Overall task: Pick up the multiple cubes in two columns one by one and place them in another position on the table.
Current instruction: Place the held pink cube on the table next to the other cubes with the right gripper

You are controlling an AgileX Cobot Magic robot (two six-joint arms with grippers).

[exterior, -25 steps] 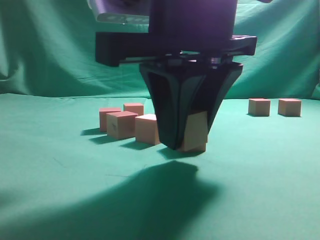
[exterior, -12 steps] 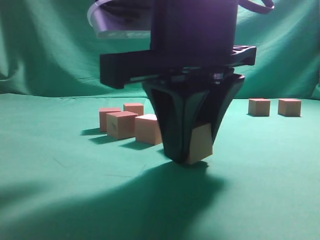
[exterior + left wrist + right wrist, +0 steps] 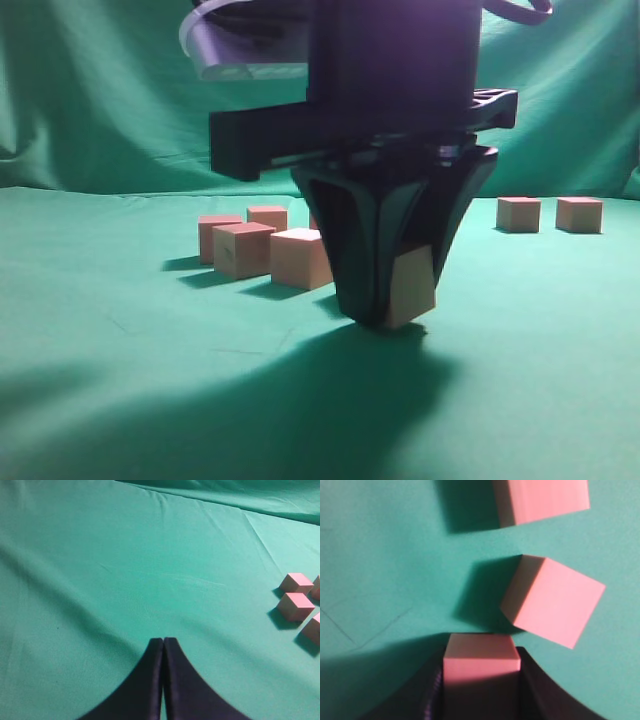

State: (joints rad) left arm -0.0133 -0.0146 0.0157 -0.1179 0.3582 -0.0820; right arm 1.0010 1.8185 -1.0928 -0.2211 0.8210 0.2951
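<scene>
Outside, the right gripper (image 3: 385, 322) was clamped on one cube (image 3: 411, 290), tilted, its low corner on or just off the table (image 3: 110, 380); which, the frame did not settle. Four cubes (image 3: 243, 250) sat just left of it, two more (image 3: 518, 214) well apart at far right. Judgement: lower the cube flat onto the table and open the gripper.

Left wrist: the left gripper (image 3: 163, 641) had its fingers pressed together, holding nothing, above bare cloth, with cubes (image 3: 296, 606) at the right edge.

Right wrist: the held cube (image 3: 481, 659) sat square between the jaws, and a neighbour (image 3: 554, 601) lay just beyond. Setting the cube down and letting go came first.
</scene>
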